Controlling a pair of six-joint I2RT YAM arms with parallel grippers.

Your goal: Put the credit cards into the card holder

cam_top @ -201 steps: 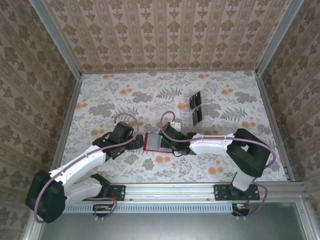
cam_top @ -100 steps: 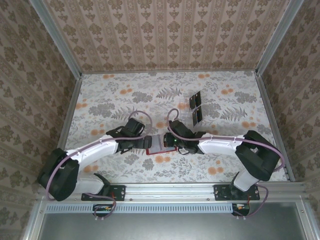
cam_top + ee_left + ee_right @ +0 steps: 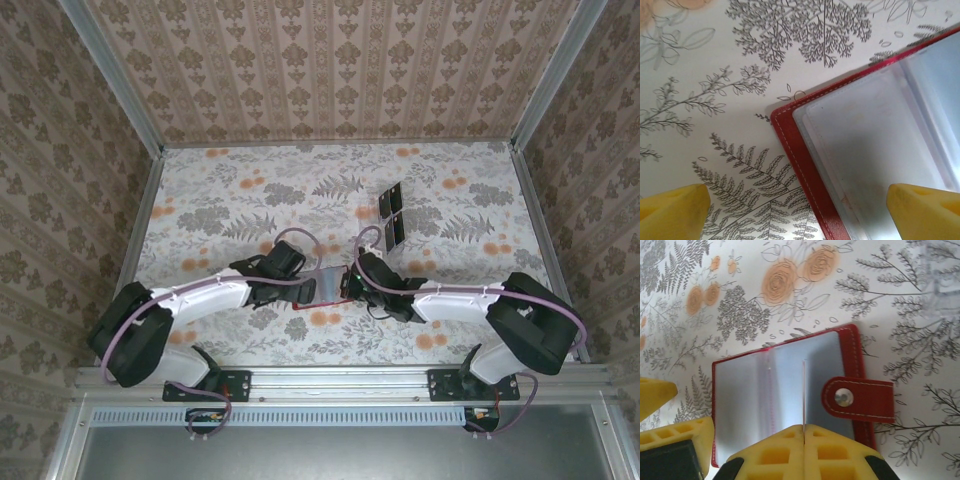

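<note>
Right gripper [image 3: 804,434] is closed, its pads pinching a thin clear inner leaf of the red card holder [image 3: 755,390], which lies open on the flowered table [image 3: 220,190] between the two arms. Left gripper [image 3: 797,207] gapes wide over its corner. The dark credit cards [image 3: 396,231] sit well apart, farther back

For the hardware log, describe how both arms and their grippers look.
The left arm and right arm have white shells, black joints and a mauve cable looping at each wrist. The left gripper and right gripper have yellow fingers, the right's with square recesses.
</note>
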